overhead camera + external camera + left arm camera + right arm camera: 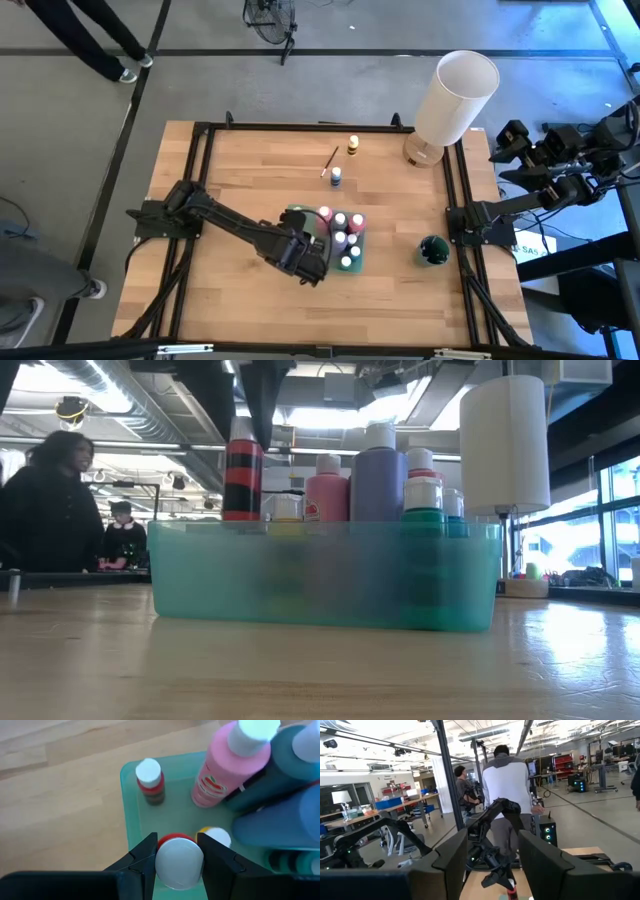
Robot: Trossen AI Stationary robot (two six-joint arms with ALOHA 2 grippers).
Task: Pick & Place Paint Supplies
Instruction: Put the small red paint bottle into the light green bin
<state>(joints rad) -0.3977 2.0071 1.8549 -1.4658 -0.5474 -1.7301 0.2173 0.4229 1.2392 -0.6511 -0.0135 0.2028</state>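
A teal tray (297,213) on the table holds several paint bottles, among them a pink one (220,770) and a small red one (150,782). My left gripper (312,258) is over the tray's left part, shut on a red bottle with a white cap (179,862). In the low view this red bottle (242,470) shows upright above the tray wall (320,575). A blue bottle (336,176), a yellow bottle (353,146) and a thin brush (329,160) lie on the far part of the table. My right gripper (492,855) stands open off the table's right edge. My left gripper pinches the red bottle's white cap (160,865) between its two fingers (142,857), coming from above and slanting down. The bottle hangs upright below the fingers, inside the tray's outline. The tray wall hides its bottom, so whether it stands on the tray floor I cannot tell.
A large white cylinder (455,95) stands at the table's far right corner. A dark green cup (432,250) sits alone right of the tray. People stand in the room beyond the table (60,500). Bare wood lies left of and in front of the tray.
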